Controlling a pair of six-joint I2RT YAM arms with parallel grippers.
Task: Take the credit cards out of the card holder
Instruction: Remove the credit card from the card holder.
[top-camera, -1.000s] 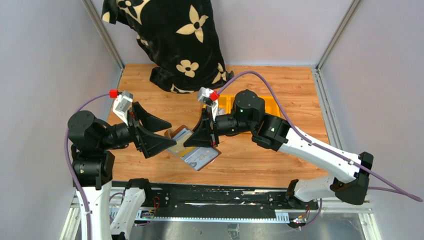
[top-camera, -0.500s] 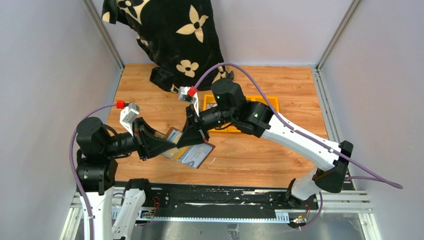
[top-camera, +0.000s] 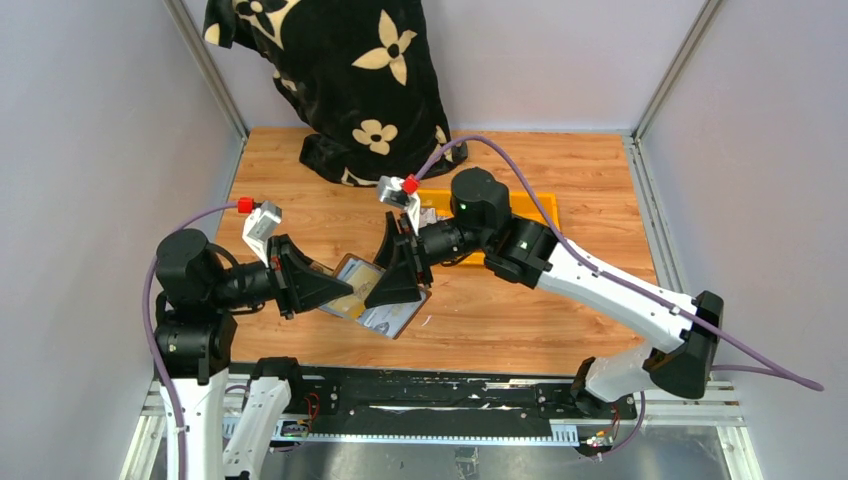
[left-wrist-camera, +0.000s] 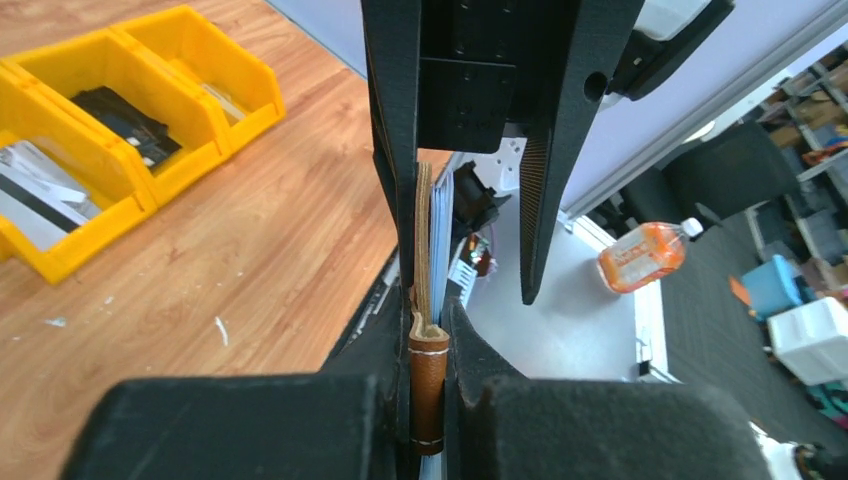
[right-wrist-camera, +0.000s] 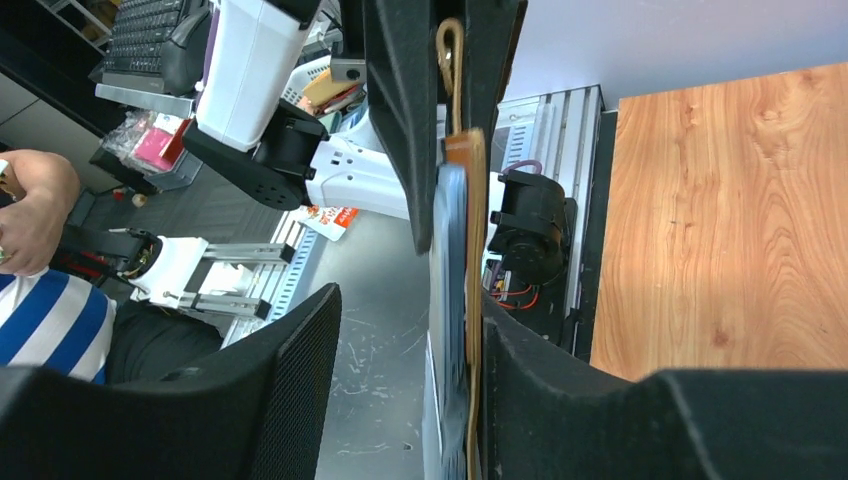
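Over the near part of the wooden table (top-camera: 520, 310), in the overhead view, I see the card holder (top-camera: 357, 278) caught between my two grippers. It is a small brown leather-like wallet, opened out. The credit cards (top-camera: 392, 318) show as a pale yellow face and a whitish, blue-printed one inside it. The left gripper (top-camera: 345, 293) reaches the card holder from its left, the right gripper (top-camera: 397, 295) from its right. The yellow bins (top-camera: 545, 205) sit well beyond the card holder, to its far right, partly under my right arm. A black cloth with cream flowers (top-camera: 340, 80) is heaped further back still. From the left wrist I look along the card holder (left-wrist-camera: 428, 385) edge-on. It shows a rounded brown spine with pale stitching, a thin tan leaf rising from it, and bluish-white edges packed just to the right of that leaf. The left gripper (left-wrist-camera: 428, 340) has both jaws pressed onto the spine, pinching it. Above, the right gripper (left-wrist-camera: 465, 290) stands spread: one finger lies against the tan leaf, the other finger (left-wrist-camera: 545, 150) hangs apart to the right of the card holder. The yellow bins (left-wrist-camera: 170, 170) lie off to the card holder's left. From the right wrist the card holder (right-wrist-camera: 466, 200) is again a thin orange-brown strip with a grey-blue layer beside it. The left gripper (right-wrist-camera: 455, 120) is clamped on its far end. The right gripper (right-wrist-camera: 410, 330) is parted, its ribbed pad (right-wrist-camera: 300, 380) well clear of the card holder.
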